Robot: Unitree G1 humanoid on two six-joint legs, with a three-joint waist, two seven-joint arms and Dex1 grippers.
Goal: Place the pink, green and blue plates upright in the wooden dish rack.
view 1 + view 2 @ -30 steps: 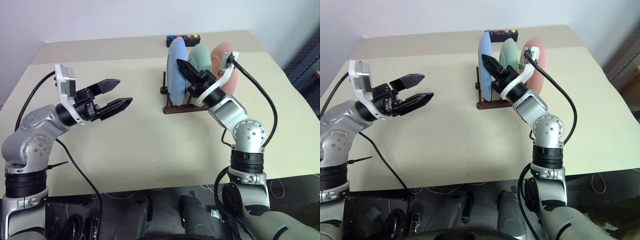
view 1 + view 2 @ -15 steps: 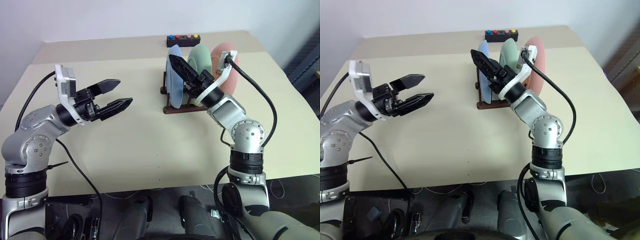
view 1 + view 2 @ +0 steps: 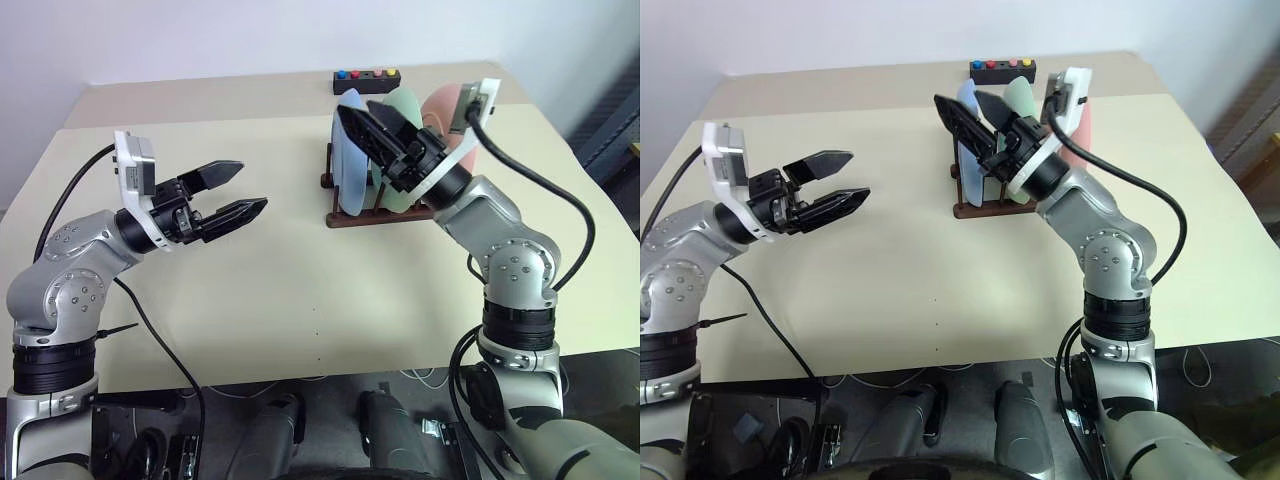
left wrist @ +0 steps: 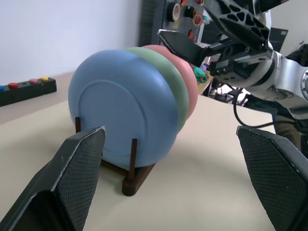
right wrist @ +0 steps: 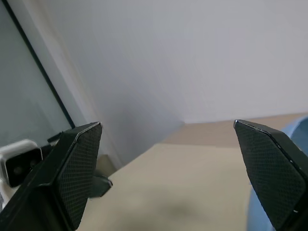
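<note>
I see all 3 plates, blue (image 4: 122,118), green (image 4: 166,79) and pink (image 4: 185,77), upright in the rack (image 4: 134,173) near the table's (image 3: 300,290) far edge; left claw (image 3: 228,195) and right claw (image 3: 375,128) both gape wide, empty.

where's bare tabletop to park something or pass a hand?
Free: the beige tabletop between the open left gripper and the dark wooden dish rack, and the near strip below both. Crowded: the rack, holding the light blue, mint green and salmon pink plates, with the open right gripper over it.
</note>
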